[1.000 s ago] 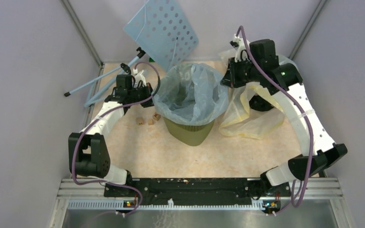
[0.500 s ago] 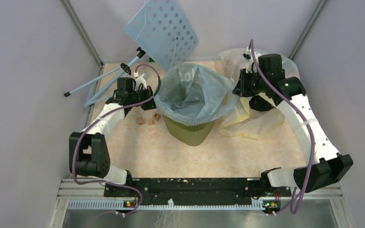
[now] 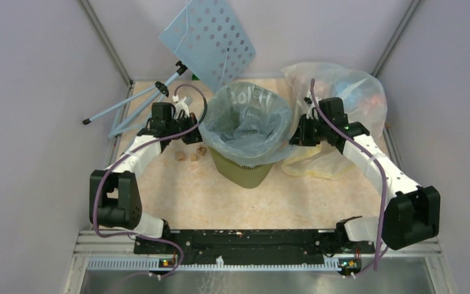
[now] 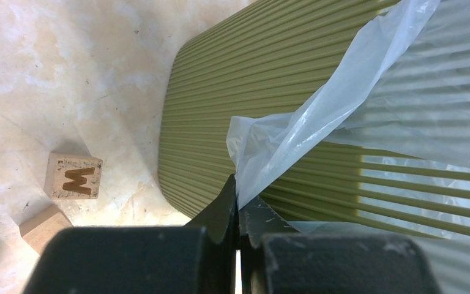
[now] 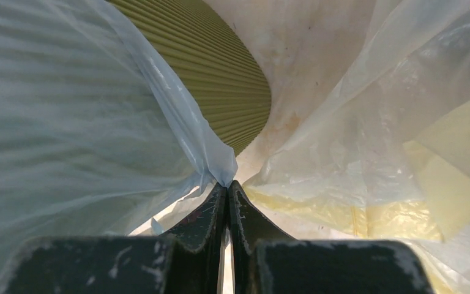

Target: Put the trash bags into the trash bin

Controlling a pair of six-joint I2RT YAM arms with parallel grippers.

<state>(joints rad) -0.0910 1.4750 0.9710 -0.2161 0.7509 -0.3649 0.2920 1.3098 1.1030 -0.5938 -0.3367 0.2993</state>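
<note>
Pinching a corner of the thin, crinkly, translucent pale blue-grey plastic bag [image 4: 294, 128] in the left jaws, pressed together on the film. Just ahead of those jaws and to their right, draped down the ribbed wall of the olive-green plastic wastebasket [image 4: 251, 67]. Off to their left, lying on the mottled beige bench [image 4: 37, 73]: a small wooden cube marked W [image 4: 73, 176], with more plain cubes just beside it.

Clamped the same way in the right jaws, shut tight on the bag's opposite edge. To the left of these jaws, the bag and the wastebasket wall; to the right, touching the bag, a bigger clear-yellowish plastic bag [image 5: 373, 122] slumped on the bench.

Seen from above: lining the wastebasket, pulled open and stretched between the two pairs of jaws, folded outward over the rim all round.
</note>
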